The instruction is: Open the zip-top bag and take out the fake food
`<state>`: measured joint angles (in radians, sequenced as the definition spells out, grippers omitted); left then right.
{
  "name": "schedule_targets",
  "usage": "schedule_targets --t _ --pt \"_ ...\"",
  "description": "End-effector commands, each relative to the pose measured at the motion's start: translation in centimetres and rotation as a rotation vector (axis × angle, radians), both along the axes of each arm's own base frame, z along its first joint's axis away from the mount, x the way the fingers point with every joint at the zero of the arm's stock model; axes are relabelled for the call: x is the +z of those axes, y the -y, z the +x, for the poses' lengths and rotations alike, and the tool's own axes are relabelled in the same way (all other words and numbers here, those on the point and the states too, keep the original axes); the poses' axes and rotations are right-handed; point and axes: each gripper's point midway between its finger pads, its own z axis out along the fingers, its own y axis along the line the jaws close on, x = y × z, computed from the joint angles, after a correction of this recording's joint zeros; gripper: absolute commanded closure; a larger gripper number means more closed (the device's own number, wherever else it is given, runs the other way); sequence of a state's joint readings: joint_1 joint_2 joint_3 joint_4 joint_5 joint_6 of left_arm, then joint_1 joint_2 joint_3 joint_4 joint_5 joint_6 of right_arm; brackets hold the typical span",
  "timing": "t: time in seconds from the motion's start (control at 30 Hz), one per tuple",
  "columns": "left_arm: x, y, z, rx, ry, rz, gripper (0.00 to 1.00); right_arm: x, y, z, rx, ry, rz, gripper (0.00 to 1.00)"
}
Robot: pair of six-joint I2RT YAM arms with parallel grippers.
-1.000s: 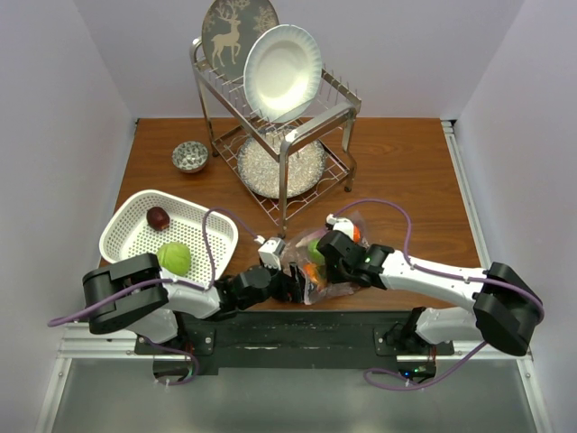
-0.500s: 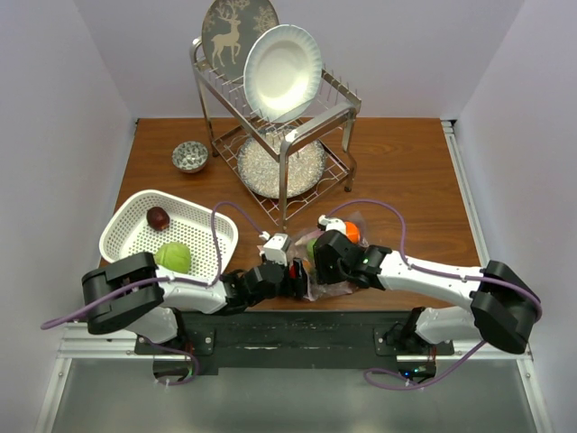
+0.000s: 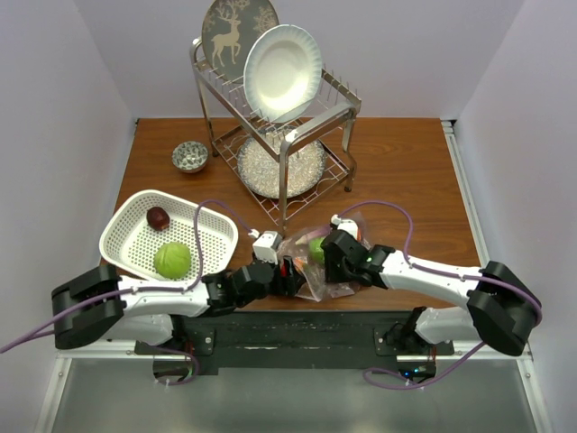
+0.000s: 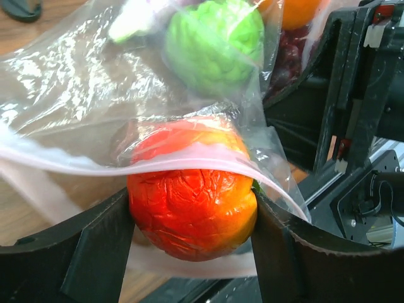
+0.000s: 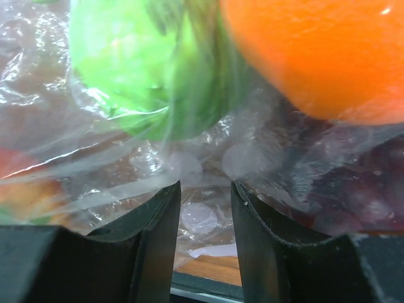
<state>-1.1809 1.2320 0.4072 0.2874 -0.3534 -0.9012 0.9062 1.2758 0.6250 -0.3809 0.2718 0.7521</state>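
Risk is snagging; left pincer (image 4: 192,218) is closed on the red-orange fruit (image 4: 186,189), the zip-top bag (image 4: 69,88) lip draped over it just ahead; right pincer (image 5: 205,214) stands narrowly parted around film, whether gripping I cannot tell; if not, the bag may drag along.

bag: clear crinkly zip-top bag (image 3: 311,275), slumped on the wooden table (image 3: 406,162) by the near edge, mouth open
zip strip: pinkish band (image 4: 63,165), draped over the red-orange fruit (image 4: 189,208) at the mouth
inside: green ball (image 4: 214,38), orange (image 5: 315,50), dark bits, probably grapes (image 4: 287,57)
out: cabbage ball (image 3: 172,260) and dark purple piece (image 3: 158,217), seen in the white basket (image 3: 115,227)
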Motion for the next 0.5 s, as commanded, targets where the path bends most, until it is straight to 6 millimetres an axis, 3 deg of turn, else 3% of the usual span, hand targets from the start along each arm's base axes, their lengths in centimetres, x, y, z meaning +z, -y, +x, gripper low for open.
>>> schedule_targets --t 0.0,0.3,0.47 --pt "0.5 -2.2 0.3 0.081 0.006 0.014 0.52 0.2 0.8 0.5 -0.046 0.031 -0.001 0.58" --pt "0.7 -6.7 -0.6 0.167 -0.064 0.156 0.57 0.9 0.6 0.8 -0.033 0.050 0.009 0.58" --pt "2.9 -8.0 -1.0 0.176 -0.055 0.125 0.57 1.0 0.3 0.9 -0.030 0.052 0.026 0.58"
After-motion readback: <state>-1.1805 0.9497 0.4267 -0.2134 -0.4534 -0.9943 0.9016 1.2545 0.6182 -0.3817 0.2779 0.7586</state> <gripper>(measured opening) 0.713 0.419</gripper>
